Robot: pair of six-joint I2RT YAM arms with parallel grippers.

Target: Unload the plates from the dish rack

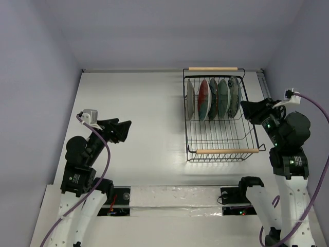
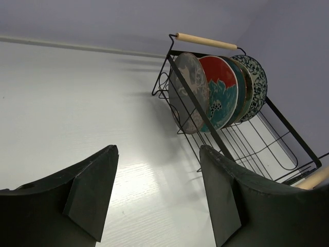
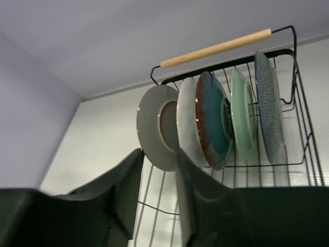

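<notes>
The black wire dish rack (image 1: 248,135) stands at the right of the table, with a wooden handle at each short end. Five plates stand upright in its far half: dark grey reindeer (image 1: 190,98), red (image 1: 204,99), teal (image 1: 213,98), pale green (image 1: 223,96) and blue ornate (image 1: 234,95). My left gripper (image 1: 123,128) is open and empty, far left of the rack. The left wrist view shows the reindeer plate (image 2: 189,92) and the red plate (image 2: 221,92). My right gripper (image 1: 247,109) is open and empty by the rack's right side, near the ornate plate (image 3: 267,103).
White table between pale walls. The rack's near half (image 1: 221,136) holds only wires. The right arm's purple cable (image 1: 313,103) hangs at the far right. A taped strip (image 1: 175,198) runs along the near edge between the arm bases.
</notes>
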